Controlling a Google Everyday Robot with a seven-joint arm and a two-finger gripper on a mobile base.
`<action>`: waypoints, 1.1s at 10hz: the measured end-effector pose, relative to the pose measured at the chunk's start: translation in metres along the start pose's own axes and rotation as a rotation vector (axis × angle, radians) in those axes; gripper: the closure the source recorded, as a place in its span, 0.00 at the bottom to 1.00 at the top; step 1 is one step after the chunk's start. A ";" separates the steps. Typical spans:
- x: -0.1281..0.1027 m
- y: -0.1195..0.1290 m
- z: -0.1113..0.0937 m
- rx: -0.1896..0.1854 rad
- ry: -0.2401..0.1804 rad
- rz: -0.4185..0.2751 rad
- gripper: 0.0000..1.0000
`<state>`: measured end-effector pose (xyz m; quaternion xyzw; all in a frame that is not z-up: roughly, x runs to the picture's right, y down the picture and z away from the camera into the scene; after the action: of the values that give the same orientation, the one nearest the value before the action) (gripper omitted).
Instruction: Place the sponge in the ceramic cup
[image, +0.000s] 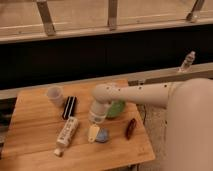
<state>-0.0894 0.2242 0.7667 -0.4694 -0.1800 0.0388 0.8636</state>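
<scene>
The light-blue sponge (103, 135) lies flat on the wooden table (35, 135), toward its front right. My gripper (93, 132) hangs from the white arm, low over the sponge's left edge; I cannot tell whether it touches the sponge. The ceramic cup (55, 94), small and pale, stands upright at the table's back left, well apart from the gripper and the sponge.
A green bowl (118, 108) sits behind the sponge, partly hidden by the arm. A white tube-like bottle (66, 134) lies left of the sponge, a black flat item (69, 107) beside the cup, a dark red oblong item (130, 128) to the right. A clear bottle (186, 62) stands on the far ledge.
</scene>
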 end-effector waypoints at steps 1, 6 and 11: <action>0.001 -0.004 0.013 -0.022 0.005 -0.002 0.20; 0.021 -0.003 0.035 -0.060 -0.011 0.045 0.20; 0.025 -0.004 0.033 -0.056 -0.005 0.050 0.59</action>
<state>-0.0778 0.2538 0.7931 -0.4975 -0.1716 0.0564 0.8484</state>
